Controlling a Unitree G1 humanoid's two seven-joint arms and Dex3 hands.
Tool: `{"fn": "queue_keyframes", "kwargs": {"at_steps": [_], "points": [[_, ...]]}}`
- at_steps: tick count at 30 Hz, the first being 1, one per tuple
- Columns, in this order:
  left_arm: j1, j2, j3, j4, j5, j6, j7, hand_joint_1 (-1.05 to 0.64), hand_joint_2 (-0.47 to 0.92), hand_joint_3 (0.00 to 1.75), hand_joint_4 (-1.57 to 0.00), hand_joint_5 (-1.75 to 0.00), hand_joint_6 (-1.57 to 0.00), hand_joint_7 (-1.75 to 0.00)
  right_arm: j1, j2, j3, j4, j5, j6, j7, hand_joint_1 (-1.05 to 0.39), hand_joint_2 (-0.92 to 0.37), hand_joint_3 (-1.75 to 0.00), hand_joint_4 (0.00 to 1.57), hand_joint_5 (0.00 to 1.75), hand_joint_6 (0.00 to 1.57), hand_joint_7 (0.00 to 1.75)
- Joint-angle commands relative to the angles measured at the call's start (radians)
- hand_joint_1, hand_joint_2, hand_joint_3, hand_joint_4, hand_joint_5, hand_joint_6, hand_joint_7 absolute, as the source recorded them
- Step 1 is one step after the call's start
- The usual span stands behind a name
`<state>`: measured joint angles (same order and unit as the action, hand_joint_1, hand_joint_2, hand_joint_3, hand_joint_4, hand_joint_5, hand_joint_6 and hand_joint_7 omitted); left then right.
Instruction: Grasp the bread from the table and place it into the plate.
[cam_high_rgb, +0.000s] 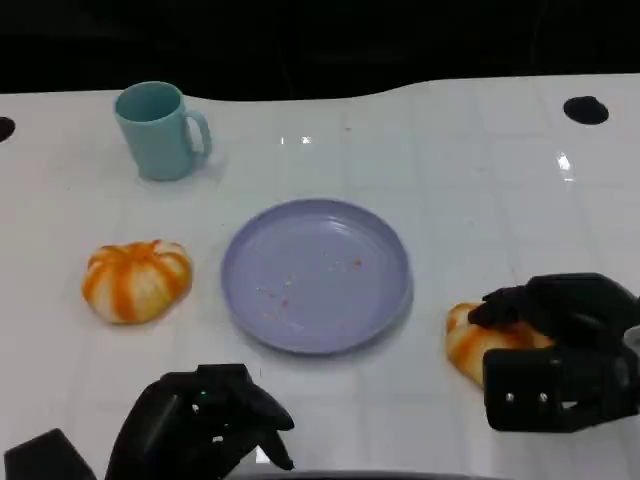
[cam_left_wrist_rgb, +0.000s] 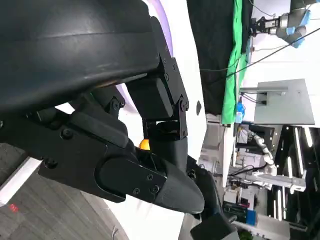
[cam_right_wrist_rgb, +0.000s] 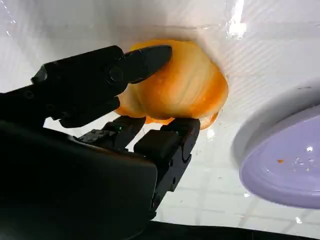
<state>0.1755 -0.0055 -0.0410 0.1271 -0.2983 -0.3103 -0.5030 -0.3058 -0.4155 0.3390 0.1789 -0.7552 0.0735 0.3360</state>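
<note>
Bread (cam_high_rgb: 468, 345) is between the right hand's open fingers on the white table (cam_high_rgb: 480, 200), just to the right of the plate (cam_high_rgb: 316, 275) and not touching it — in the right wrist view the fingers (cam_right_wrist_rgb: 145, 57) are open over the top of the orange-striped loaf (cam_right_wrist_rgb: 185, 85) while another finger is near its underside. The left hand (cam_high_rgb: 205, 420) is seen nearer than the plate, off its near-left edge, with fingers curled inward and nothing held. The plate, lilac and round, is marked by a few crumbs. A second bread roll (cam_high_rgb: 136, 280) is set to the left of the plate, well apart from it. Farther back and left of the plate, a teal mug (cam_high_rgb: 160, 130) is stood upright.
</note>
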Motion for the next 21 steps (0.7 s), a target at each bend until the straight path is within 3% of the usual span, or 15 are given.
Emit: {"fn": "queue_keyframes", "kwargs": {"at_steps": [1,5,13,16,18,19,21], "points": [[0.007,0.008,0.003,-0.014,0.006,0.009,0.014,-0.95,0.92,0.01,-1.03,-1.21,-1.21,-0.63,-0.022,0.013,0.006,0.053,0.014,0.052,0.002,-0.34,-0.92,-0.03,0.70,0.21,0.75,0.05],[0.007,0.008,0.003,-0.013,0.009,0.001,0.013,-0.94,0.92,0.01,-1.03,-1.21,-1.21,-0.63,-0.043,0.018,0.028,0.087,0.002,0.057,-0.013,-0.33,-0.90,-0.01,0.74,0.26,0.77,0.05],[0.014,0.009,0.002,-0.023,0.008,0.010,0.015,-0.94,0.92,0.01,-1.03,-1.20,-1.21,-0.62,-0.083,0.018,0.127,0.149,-0.092,0.077,-0.058,-0.35,-0.86,0.00,0.73,0.30,0.84,0.05],[0.016,0.009,0.001,-0.026,0.006,0.007,0.012,-0.93,0.92,0.01,-1.02,-1.20,-1.20,-0.61,-0.090,0.018,0.149,0.166,-0.112,0.067,-0.098,-0.32,-0.88,-0.01,0.63,0.74,0.95,0.04],[0.018,0.009,0.000,-0.031,0.007,0.010,0.014,-0.93,0.92,0.01,-1.02,-1.20,-1.20,-0.61,-0.092,0.016,0.163,0.191,-0.129,0.036,-0.180,-0.31,-0.91,-0.01,0.68,0.79,1.01,0.06],[0.019,0.009,-0.001,-0.034,0.007,0.012,0.015,-0.93,0.92,0.01,-1.02,-1.20,-1.21,-0.61,-0.091,0.018,0.166,0.214,-0.135,0.012,-0.246,-0.27,-0.91,-0.01,0.78,0.89,1.09,0.09],[0.022,0.008,-0.002,-0.039,0.010,0.015,0.019,-0.93,0.92,0.01,-1.02,-1.21,-1.21,-0.61,-0.094,0.018,0.171,0.263,-0.140,-0.037,-0.353,-0.24,-0.92,-0.02,0.82,1.16,1.16,0.11]]}}
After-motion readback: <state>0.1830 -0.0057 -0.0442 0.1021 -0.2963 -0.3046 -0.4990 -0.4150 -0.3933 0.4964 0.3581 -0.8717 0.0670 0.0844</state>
